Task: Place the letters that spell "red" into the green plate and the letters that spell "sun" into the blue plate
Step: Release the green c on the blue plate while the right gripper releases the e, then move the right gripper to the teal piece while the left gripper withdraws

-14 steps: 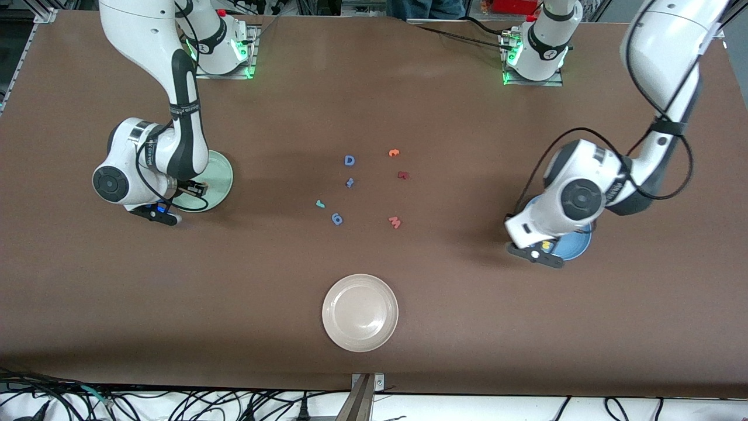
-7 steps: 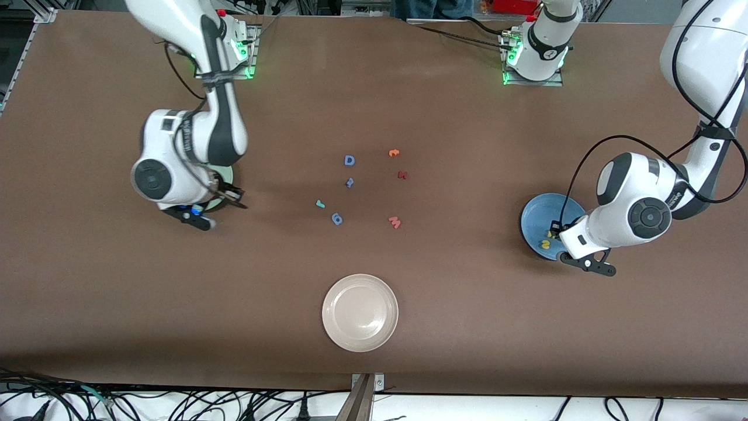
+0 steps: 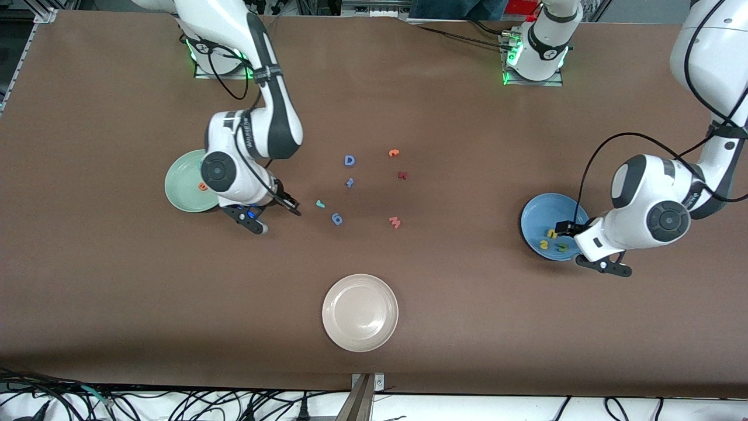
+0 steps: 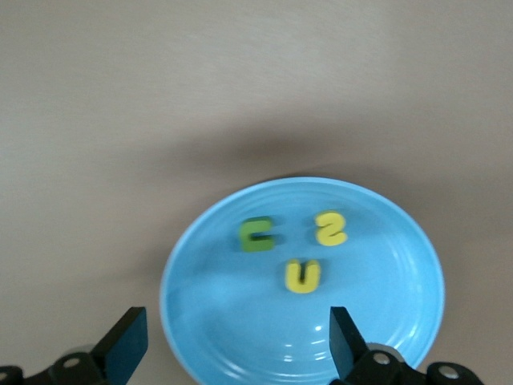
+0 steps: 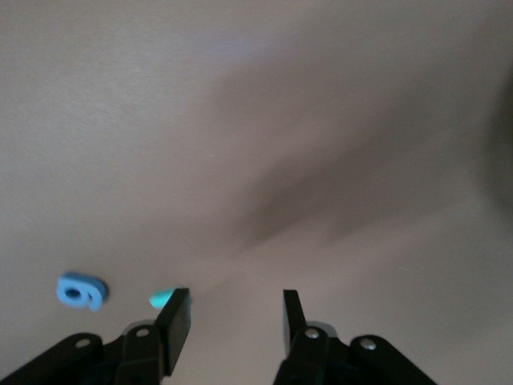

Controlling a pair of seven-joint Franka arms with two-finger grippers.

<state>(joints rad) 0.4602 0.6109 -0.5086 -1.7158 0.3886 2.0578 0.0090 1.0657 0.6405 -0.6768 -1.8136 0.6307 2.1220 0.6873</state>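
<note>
The blue plate [image 3: 534,219] [image 4: 385,265] holds a yellow "s" [image 4: 330,228], a yellow "u" [image 4: 303,276] and an olive-green letter [image 4: 258,235]. My left gripper [image 3: 564,228] [image 4: 236,349] hangs over that plate, open and holding nothing. An orange "e" [image 3: 202,186] lies in the green plate [image 3: 181,175]. My right gripper [image 3: 287,204] [image 5: 232,321] is low over the table between the green plate and the teal "r" [image 3: 319,204] [image 5: 160,298]. It is open, and the "r" lies just outside one finger.
Loose letters lie mid-table: a blue "D" [image 3: 349,160], a small blue letter [image 3: 349,182], a blue "9" shape [image 3: 337,219] [image 5: 80,290], an orange letter [image 3: 394,153], a dark red one [image 3: 402,175], a pink "w" [image 3: 395,222]. A beige plate [image 3: 360,313] sits nearest the camera.
My right arm swung from the green plate toward the middle letters, uncovering the plate and its orange "e". My left gripper opened over the blue plate and shifted toward its end of the table.
</note>
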